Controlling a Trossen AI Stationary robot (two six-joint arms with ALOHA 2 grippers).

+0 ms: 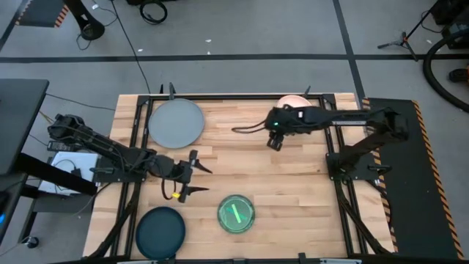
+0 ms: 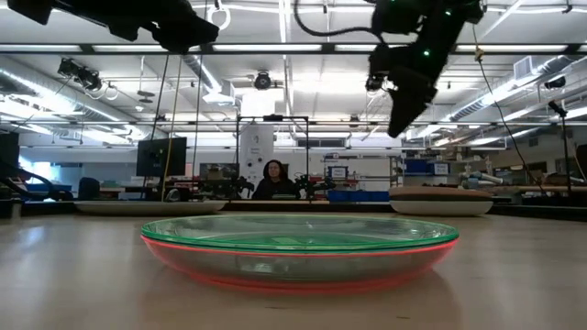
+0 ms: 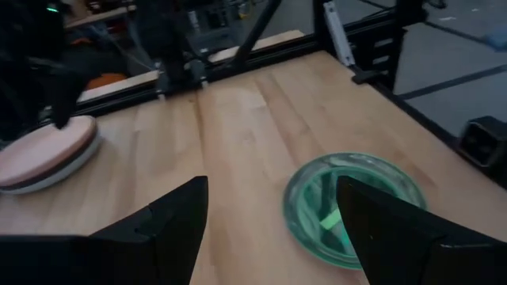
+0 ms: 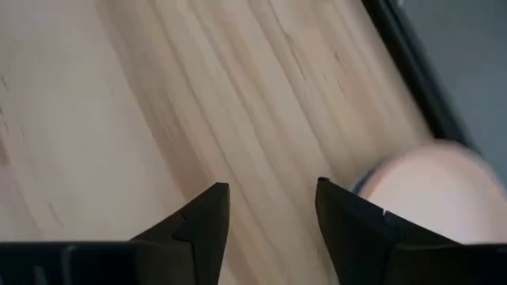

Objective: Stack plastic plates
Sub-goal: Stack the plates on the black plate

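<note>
- On the wooden table (image 1: 242,172), plates sit in four spots: a grey plate (image 1: 176,122) at the far left, a dark teal plate (image 1: 160,229) at the near left edge, a pink stack (image 1: 293,101) at the far rim.
- A clear green plate (image 1: 236,213) rests nested in a red-rimmed one (image 2: 303,266) near the front centre.
- The right gripper (image 1: 274,141) hangs above bare wood just beside the pink stack, fingers parted, empty.
- The left gripper (image 1: 192,176) hovers left of centre, fingers spread wide, holding nothing.
</note>
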